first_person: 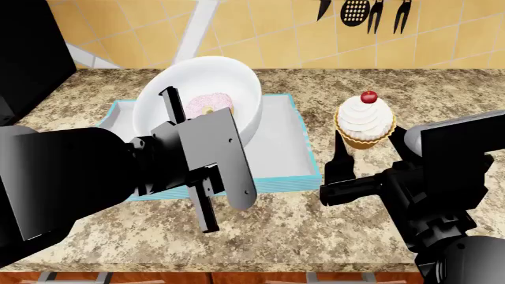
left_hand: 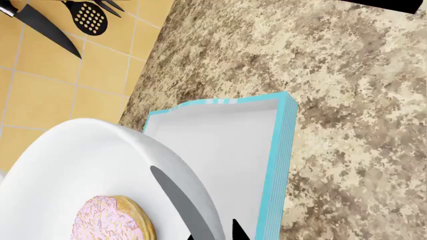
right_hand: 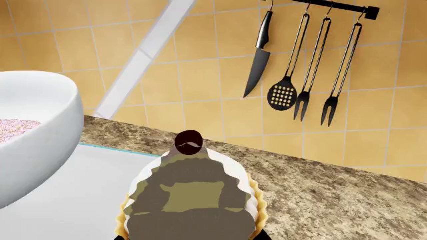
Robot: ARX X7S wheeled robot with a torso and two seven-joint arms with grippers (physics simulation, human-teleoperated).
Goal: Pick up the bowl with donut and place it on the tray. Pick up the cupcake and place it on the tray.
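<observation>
The white bowl [first_person: 229,83] is tilted over the far left part of the blue-rimmed tray [first_person: 304,155], and I cannot tell if it touches the floor. The pink donut [first_person: 208,105] lies inside it. My left gripper [first_person: 175,109] is shut on the bowl's near rim. In the left wrist view the bowl [left_hand: 87,160], donut [left_hand: 110,220] and tray [left_hand: 280,165] show, with the left gripper [left_hand: 217,234] pinching the rim. The cupcake [first_person: 365,121] is held in the air right of the tray. My right gripper [first_person: 365,141] is closed on the cupcake [right_hand: 190,200].
A knife [right_hand: 258,55], slotted spoon [right_hand: 283,92] and two forks [right_hand: 330,100] hang on the tiled back wall. A black appliance [first_person: 23,53] stands at the counter's far left. The granite counter [first_person: 300,236] ends just below my arms.
</observation>
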